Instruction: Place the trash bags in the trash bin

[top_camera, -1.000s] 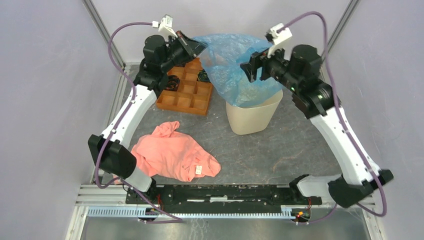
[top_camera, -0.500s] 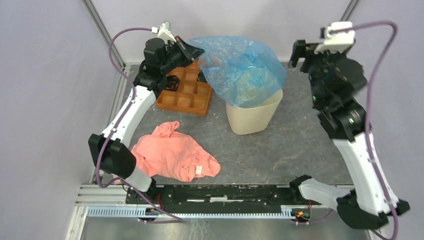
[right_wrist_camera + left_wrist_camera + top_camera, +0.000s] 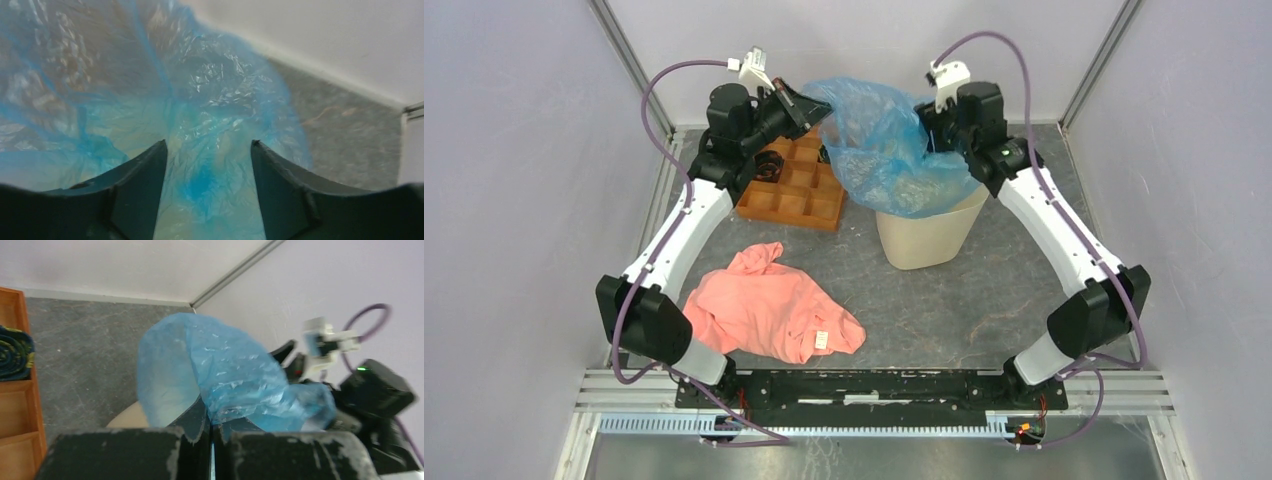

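Observation:
The light-blue translucent trash bag (image 3: pixel 886 140) billows over the cream-beige trash bin (image 3: pixel 924 235), its lower part hanging into the bin's mouth. My left gripper (image 3: pixel 816 100) is shut on the bag's upper left edge, seen pinched between the closed fingers in the left wrist view (image 3: pixel 211 421). The bag takes up the middle of that view (image 3: pixel 225 370), with a bit of bin rim (image 3: pixel 125 417) below. My right gripper (image 3: pixel 927 125) is open at the bag's right side, its fingers spread over the bag film (image 3: pixel 210 150) above the bin.
An orange-brown compartmented tray (image 3: pixel 799 185) with small dark items stands left of the bin. A salmon-pink cloth garment (image 3: pixel 769 310) lies on the grey table front left. Frame posts and walls enclose the back corners.
My right arm swung out to the right and up, then came back in to the bag's right side. The bag puffed wider and then sagged. My left gripper kept its hold.

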You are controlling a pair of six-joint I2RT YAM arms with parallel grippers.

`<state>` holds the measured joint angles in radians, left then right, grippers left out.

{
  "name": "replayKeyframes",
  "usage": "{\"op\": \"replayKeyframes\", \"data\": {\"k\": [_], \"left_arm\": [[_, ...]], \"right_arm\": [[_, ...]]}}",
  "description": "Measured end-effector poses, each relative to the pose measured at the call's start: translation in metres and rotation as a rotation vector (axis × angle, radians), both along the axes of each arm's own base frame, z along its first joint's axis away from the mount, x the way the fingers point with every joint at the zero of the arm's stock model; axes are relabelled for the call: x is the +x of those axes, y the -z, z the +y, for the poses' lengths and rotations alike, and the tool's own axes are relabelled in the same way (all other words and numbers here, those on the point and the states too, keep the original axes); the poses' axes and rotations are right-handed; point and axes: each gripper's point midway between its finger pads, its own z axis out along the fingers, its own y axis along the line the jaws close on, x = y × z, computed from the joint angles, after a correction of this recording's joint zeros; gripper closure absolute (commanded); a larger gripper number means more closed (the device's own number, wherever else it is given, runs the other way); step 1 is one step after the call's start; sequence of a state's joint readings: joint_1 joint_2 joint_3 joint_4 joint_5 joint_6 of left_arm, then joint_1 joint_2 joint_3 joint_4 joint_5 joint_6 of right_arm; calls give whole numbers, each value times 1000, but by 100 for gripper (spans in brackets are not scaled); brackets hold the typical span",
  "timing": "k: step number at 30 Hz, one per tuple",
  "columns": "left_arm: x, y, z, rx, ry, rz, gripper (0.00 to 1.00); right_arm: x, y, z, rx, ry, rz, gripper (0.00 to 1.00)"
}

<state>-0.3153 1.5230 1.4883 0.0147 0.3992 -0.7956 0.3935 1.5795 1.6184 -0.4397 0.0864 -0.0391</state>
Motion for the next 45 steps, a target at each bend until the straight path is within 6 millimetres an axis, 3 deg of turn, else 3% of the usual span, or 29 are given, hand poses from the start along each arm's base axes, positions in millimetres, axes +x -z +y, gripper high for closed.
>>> {"op": "replayKeyframes", "data": {"k": [2,4,12,16,20,24,29,32,34,39,42,45], "left_arm": [[-3,0,-4,-13,26,1,98],[-7,-1,-9,-31,56,0,98],[-24,-4,-44,-122,178,10,98],[-18,5,-53,-155,201,47,98],[-5,24,-60,-190,208,113,98],[-4,34,-60,-185,199,152,98],[-17,33,-47,-133,148,169,98],[-29,21,-34,-96,108,135,98],[-33,14,-27,-83,93,115,98],[-29,17,-23,-71,77,113,98],[-22,30,-25,-60,73,141,98],[-20,39,-23,-39,62,161,98]], "right_arm": [[-8,35,4,0,-25,87,39],[-14,57,7,0,-37,151,39],[-5,83,17,56,-56,192,41],[4,112,29,103,-84,251,42],[-6,136,40,171,-116,306,43],[-25,148,75,252,-202,348,43],[-55,141,129,382,-357,378,40],[-62,133,133,399,-391,376,37],[-58,125,121,386,-372,364,33],[-39,90,61,298,-237,265,13],[-48,55,35,252,-192,182,5],[-63,24,24,227,-186,107,2]]}}
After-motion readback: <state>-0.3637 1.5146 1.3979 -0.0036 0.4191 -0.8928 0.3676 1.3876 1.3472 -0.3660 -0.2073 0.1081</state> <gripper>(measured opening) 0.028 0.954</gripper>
